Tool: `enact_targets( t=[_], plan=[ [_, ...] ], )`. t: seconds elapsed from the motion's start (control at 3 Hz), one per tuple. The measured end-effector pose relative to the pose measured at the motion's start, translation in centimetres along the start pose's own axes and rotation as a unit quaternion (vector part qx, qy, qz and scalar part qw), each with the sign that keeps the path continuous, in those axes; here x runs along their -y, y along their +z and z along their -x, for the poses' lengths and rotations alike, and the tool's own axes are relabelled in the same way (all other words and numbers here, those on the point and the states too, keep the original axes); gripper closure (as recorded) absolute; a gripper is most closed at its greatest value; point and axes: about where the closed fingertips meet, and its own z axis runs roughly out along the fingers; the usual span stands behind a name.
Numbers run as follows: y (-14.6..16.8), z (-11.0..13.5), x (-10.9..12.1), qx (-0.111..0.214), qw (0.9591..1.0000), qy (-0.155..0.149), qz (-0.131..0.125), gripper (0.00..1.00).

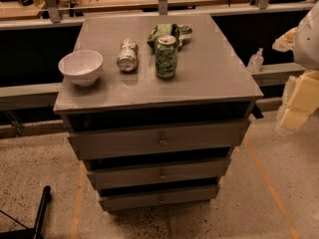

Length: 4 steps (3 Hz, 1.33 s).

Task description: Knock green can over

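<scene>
The green can (166, 56) stands upright near the middle of the grey cabinet top (214, 73). It has a dark green patterned body and a silver top. My gripper (298, 101) shows as pale yellowish blocks at the right edge of the view. It is beyond the cabinet's right side, higher than the top and well apart from the can. A white arm part (309, 34) is above it.
A silver-white can (127, 55) appears to lie on its side left of the green can. A white bowl (80, 66) sits at the left edge. A wrinkly green foil bag (167, 31) lies just behind the green can. A small clear bottle (255, 60) stands on the ledge to the right.
</scene>
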Motion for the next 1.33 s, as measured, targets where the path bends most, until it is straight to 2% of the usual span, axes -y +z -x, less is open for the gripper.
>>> enact_targets(
  t=[0.33, 0.67, 1.0, 1.33],
  plan=[
    [0.0, 0.0, 0.0, 0.0, 1.0, 0.0, 0.0, 0.0],
    [-0.7, 0.9, 2.0, 0.044, 0.9987, 0.0, -0.024, 0.0],
    [-2.2, 3.0, 7.1, 0.123, 0.9895, -0.001, -0.077, 0.0],
    [-3.7, 6.2, 12.7, 0.239, 0.9622, 0.018, -0.129, 0.0]
  ],
)
